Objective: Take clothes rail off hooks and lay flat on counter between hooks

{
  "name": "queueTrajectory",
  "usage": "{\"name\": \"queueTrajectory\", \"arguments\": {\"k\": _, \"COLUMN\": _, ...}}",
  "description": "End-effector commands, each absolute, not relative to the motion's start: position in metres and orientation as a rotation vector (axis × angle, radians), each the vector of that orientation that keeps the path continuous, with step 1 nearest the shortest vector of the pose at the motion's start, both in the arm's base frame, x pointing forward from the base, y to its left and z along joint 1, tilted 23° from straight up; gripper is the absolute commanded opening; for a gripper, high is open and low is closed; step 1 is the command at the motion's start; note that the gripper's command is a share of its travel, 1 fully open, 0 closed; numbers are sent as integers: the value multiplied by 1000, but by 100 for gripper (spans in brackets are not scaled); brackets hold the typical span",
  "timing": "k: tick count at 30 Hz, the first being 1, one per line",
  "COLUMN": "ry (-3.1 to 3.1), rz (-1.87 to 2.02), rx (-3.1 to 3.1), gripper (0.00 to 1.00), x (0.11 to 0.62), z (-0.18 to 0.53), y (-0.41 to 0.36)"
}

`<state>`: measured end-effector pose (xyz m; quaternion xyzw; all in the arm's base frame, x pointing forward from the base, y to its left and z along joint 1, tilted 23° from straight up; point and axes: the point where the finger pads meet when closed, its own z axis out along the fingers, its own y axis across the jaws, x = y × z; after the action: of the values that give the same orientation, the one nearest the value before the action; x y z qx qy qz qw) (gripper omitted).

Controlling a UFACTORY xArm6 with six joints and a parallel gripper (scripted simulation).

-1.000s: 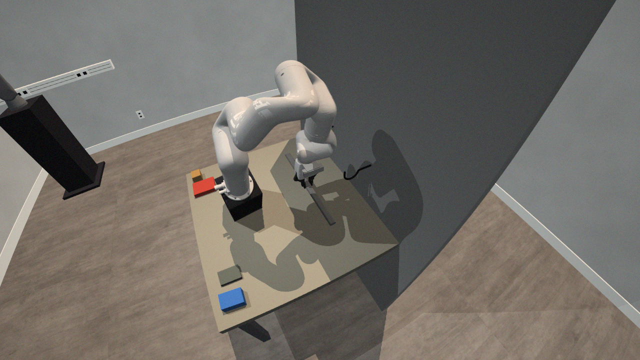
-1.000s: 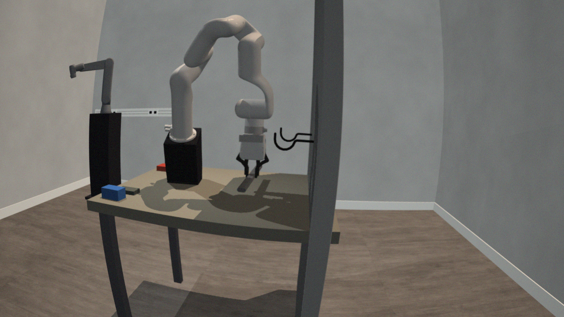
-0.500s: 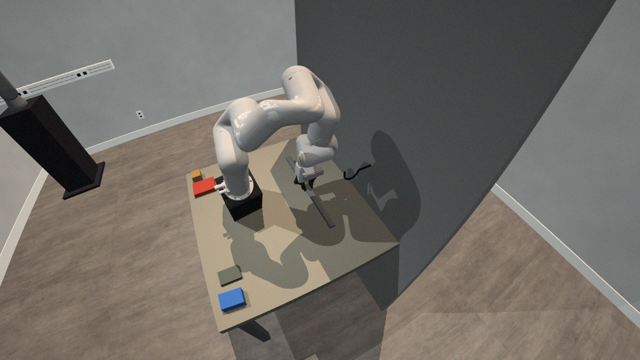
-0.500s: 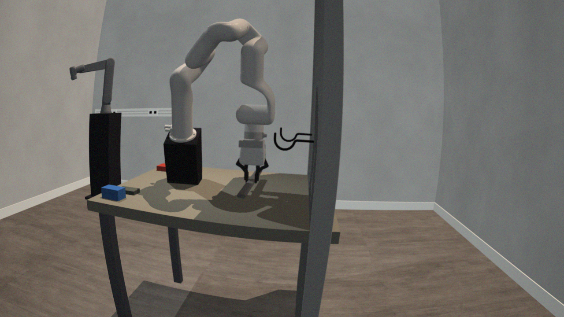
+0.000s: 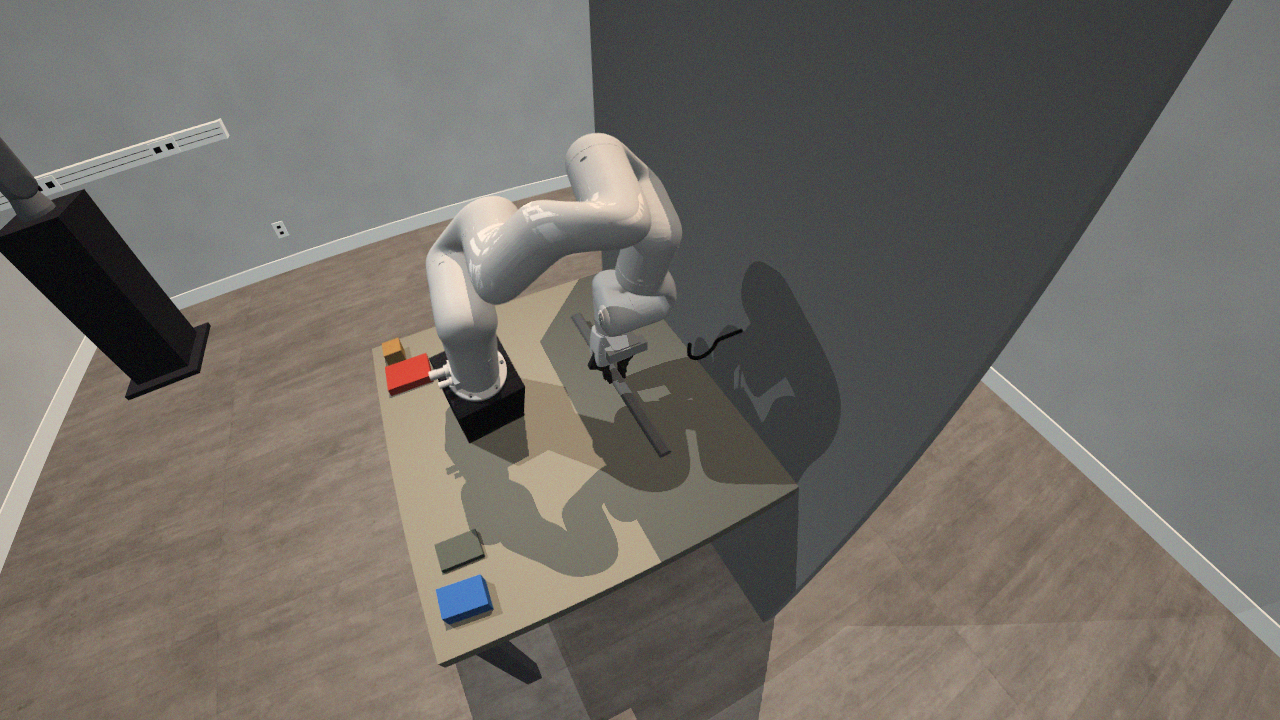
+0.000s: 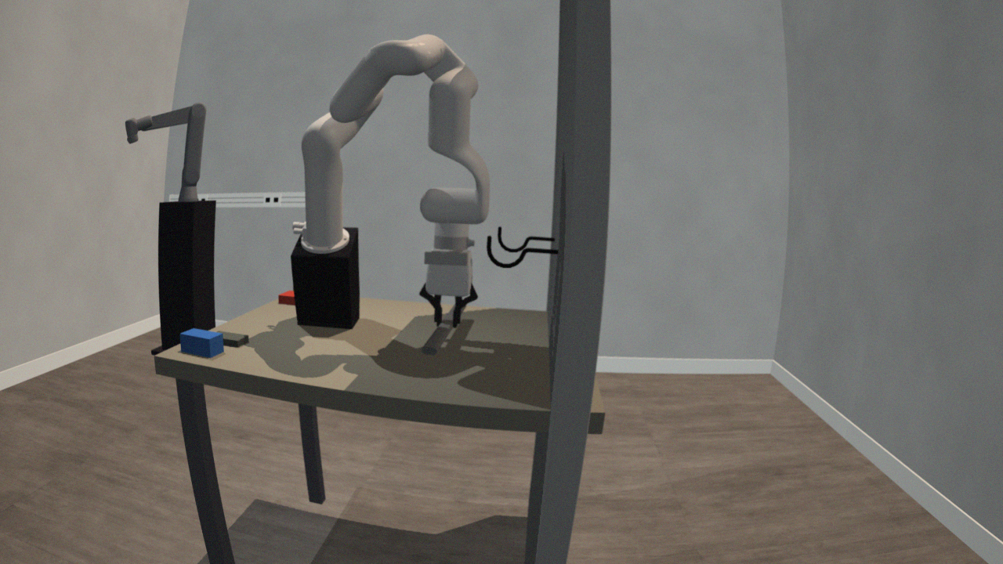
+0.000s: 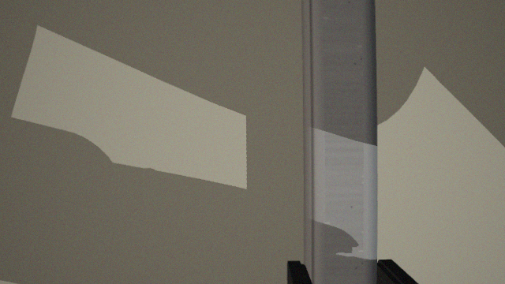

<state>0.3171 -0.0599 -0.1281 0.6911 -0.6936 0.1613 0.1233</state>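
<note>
The clothes rail is a long grey bar. It lies low at the counter top, roughly parallel to the wall, out in front of the two black hooks. One hook shows in the top view. My gripper points straight down and is shut on the rail near its far half. In the exterior view the rail runs toward the camera under the gripper. In the wrist view the rail runs up between the two dark fingertips, close over the counter.
The arm's black base block stands left of the rail. A red block and a small orange block lie behind the base. A grey pad and a blue block lie near the counter's front corner.
</note>
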Motion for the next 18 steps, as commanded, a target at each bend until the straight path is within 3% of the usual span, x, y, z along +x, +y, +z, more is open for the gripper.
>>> {"name": "queueTrajectory", "arguments": {"k": 1, "ry": -2024, "rz": 472, "rx": 2017, "gripper": 0, "x": 318, "z": -130, "y": -61}}
{"name": "queueTrajectory", "arguments": {"k": 18, "ry": -2024, "rz": 472, "rx": 2017, "gripper": 0, "x": 319, "z": -140, "y": -65}}
